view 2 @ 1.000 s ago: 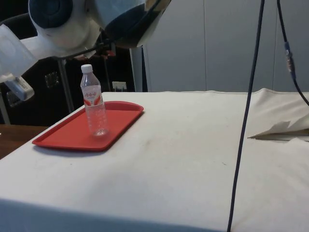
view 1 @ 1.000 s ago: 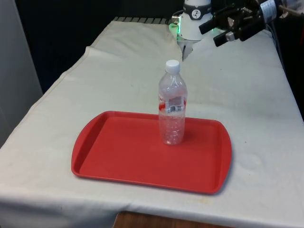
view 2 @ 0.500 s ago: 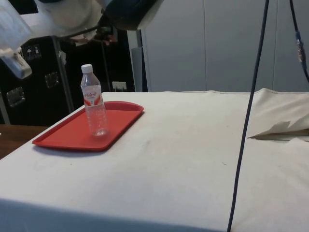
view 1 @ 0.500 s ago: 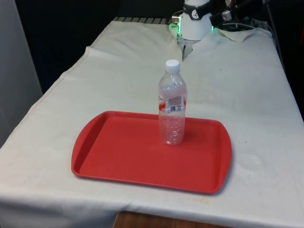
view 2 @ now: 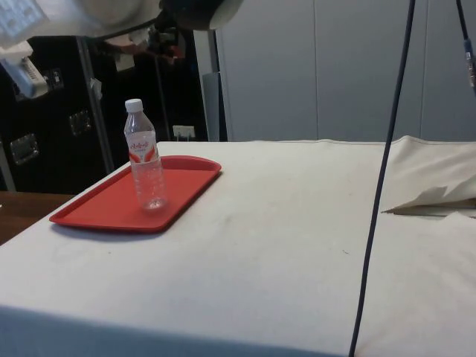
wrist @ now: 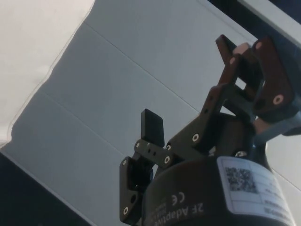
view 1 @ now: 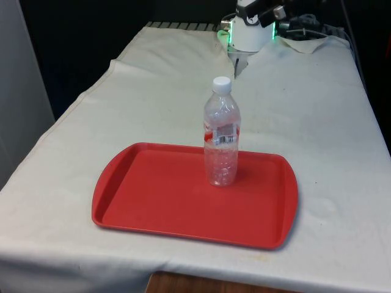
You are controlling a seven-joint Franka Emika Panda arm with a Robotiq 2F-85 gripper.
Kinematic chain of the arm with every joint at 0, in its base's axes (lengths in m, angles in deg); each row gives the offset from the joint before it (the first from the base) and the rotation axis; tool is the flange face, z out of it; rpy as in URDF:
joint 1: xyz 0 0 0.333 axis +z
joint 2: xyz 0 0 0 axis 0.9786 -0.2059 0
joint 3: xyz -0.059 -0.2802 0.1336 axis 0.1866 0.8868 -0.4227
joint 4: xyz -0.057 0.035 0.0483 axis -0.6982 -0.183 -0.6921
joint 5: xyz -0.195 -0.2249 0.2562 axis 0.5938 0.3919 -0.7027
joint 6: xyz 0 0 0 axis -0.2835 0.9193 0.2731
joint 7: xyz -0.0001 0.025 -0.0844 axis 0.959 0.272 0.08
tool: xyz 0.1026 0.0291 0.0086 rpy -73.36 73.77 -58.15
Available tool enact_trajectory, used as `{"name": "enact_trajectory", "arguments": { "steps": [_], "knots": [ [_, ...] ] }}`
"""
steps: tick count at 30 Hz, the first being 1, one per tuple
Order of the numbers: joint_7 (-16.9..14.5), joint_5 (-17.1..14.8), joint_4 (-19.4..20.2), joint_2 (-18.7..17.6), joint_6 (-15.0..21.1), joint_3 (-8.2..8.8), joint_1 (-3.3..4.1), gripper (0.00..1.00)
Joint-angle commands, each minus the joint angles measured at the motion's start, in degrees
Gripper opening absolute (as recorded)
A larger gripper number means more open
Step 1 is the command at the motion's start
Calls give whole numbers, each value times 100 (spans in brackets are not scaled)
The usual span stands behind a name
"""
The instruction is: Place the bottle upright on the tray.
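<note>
A flat red plastic tray with rounded corners and a low raised rim (view 1: 122, 183) lies in the lower middle of the front view, near the table's front edge, with a strip of white tablecloth (view 1: 324, 122) showing on every side of it. A clear plastic bottle with a white screw cap and a red-and-white label (view 1: 221, 137) stands upright on the tray, towards the front view's right and closer to the tray's far rim than to its near one. Most of the tray floor on the front view's left is bare, and the cloth beyond the tray runs open up to the top of the frame.

The side view places the bottle (view 2: 146, 160) at the left of the frame on the tray (view 2: 89, 212), with a wide bare stretch of cloth (view 2: 297, 238) across the centre and right, a black cable (view 2: 379, 193) hanging down through the right of the frame, and a fold of cloth at the right edge.

In the wrist view the black two-finger gripper (wrist: 202, 106) points at a pale panelled wall, its fingers (wrist: 152, 127) spread apart with nothing between them. The bottle stands free on the tray, untouched by the gripper.
</note>
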Motion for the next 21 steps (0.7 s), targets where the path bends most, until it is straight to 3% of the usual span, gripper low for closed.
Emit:
{"name": "enact_trajectory", "arguments": {
  "steps": [1,3,4,6,21],
  "knots": [
    [6,-80,57,92,149,-6,-52,100],
    [6,-120,80,132,166,11,-57,100],
    [0,-63,29,69,40,29,-11,100],
    [6,-172,126,218,178,23,-69,100],
    [69,-246,292,447,166,57,-80,100]
  ]
}}
